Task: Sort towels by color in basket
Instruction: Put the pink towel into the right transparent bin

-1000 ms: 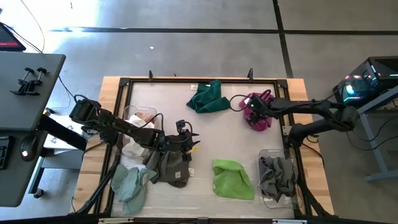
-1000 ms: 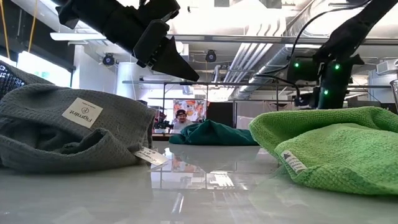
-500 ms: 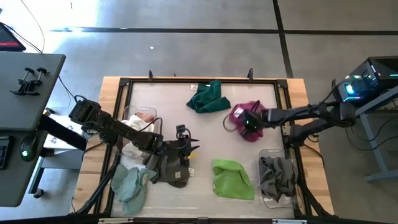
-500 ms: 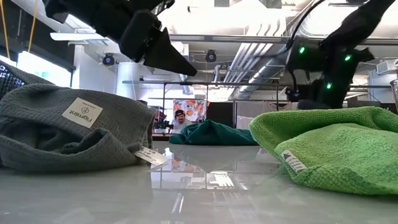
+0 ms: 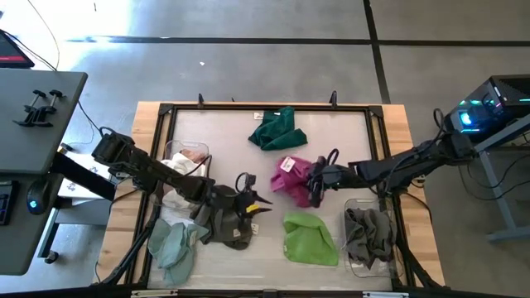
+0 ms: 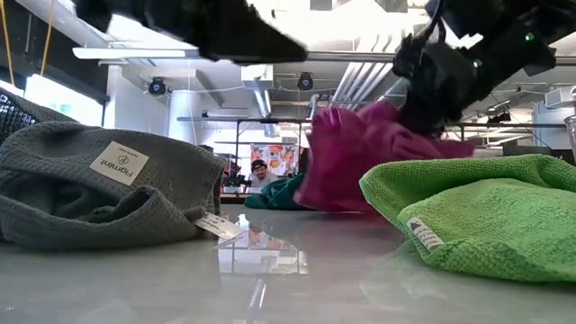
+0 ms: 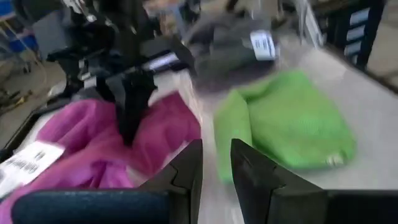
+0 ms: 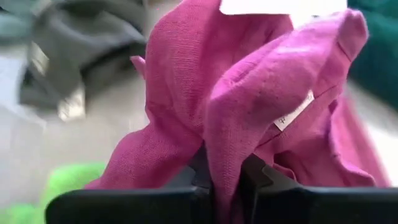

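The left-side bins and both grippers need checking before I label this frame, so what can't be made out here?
- Left clear bin: high view, the left arm crosses it; contents unclear beyond pale cloth.
- Left gripper: left wrist view is blurred; its fingers show a narrow gap, empty.
- Right gripper: its fingertips are buried in the magenta towel.
- Right bin: the grey towels cannot be counted.

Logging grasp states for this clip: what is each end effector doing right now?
Left end effector: nearly closed, small gap, holding nothing.
Right end effector: closed on the magenta towel.
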### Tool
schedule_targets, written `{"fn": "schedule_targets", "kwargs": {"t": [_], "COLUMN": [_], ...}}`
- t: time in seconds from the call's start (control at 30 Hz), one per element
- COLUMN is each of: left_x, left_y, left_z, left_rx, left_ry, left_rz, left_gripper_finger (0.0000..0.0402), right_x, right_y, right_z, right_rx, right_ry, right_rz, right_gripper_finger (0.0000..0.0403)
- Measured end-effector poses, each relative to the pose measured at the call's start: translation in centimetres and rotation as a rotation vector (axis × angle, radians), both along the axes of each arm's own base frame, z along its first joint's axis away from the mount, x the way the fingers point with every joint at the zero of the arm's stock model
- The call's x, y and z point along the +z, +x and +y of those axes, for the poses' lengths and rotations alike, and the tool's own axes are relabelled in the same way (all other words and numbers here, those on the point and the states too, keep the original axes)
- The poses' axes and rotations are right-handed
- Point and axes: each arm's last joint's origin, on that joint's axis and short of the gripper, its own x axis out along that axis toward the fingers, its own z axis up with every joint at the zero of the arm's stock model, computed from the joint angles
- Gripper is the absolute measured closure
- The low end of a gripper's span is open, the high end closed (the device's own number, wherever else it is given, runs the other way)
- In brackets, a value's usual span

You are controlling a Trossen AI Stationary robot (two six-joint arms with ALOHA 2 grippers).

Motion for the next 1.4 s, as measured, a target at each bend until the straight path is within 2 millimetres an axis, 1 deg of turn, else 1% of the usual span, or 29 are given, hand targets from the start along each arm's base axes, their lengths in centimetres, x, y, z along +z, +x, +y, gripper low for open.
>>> {"fn": "schedule_targets", "kwargs": {"t": [0.13,0.2,0.3,0.43,0.53,0.6,0.73,0.83,0.93,1.07,1.2,1.4], "left_x": [0.4,0.4,-0.4,-1.9,-3.5,-4.4,-5.6,-6.6,-7.4,-8.1,-8.6,-9.1], "left_y": [1.1,1.5,2.3,3.2,3.8,4.3,5.6,6.5,7.0,6.9,6.8,6.7], "left_z": [0.7,1.0,1.7,2.9,3.3,3.3,3.4,3.8,4.3,4.8,5.3,5.9], "left_rx": [0.020,0.021,0.028,0.100,0.119,0.115,0.116,0.142,0.178,0.186,0.190,0.185], "left_ry": [-0.033,-0.003,0.061,0.141,0.242,0.291,0.318,0.332,0.329,0.315,0.254,0.154], "left_rz": [-0.131,-0.180,-0.210,-0.229,-0.187,-0.162,-0.137,-0.116,-0.073,-0.004,0.048,0.093], "left_gripper_finger": [0.0321,0.0305,0.0270,0.0218,0.0184,0.0165,0.0140,0.0132,0.0131,0.0131,0.0133,0.0159], "right_x": [0.3,0.0,-0.7,-1.6,-2.3,-2.6,-2.8,-2.7,-2.4,-2.2,-2.1,-1.8], "right_y": [0.4,0.5,0.7,1.1,1.3,1.4,1.7,1.9,2.0,2.1,2.2,2.4], "right_z": [0.6,0.8,0.8,0.9,1.0,1.0,0.8,0.9,1.0,1.1,1.1,1.2], "right_rx": [-0.014,-0.010,-0.007,0.003,0.002,0.002,0.022,0.034,0.060,0.103,0.109,0.121], "right_ry": [-0.024,-0.030,-0.032,-0.029,-0.022,-0.014,0.019,0.039,0.053,0.053,0.058,0.076], "right_rz": [-0.063,-0.053,-0.023,0.009,0.027,0.038,0.029,0.006,-0.021,-0.039,-0.053,-0.092], "right_gripper_finger": [0.0393,0.0393,0.0386,0.0381,0.0381,0.0381,0.0381,0.0381,0.0381,0.0381,0.0381,0.0374]}}
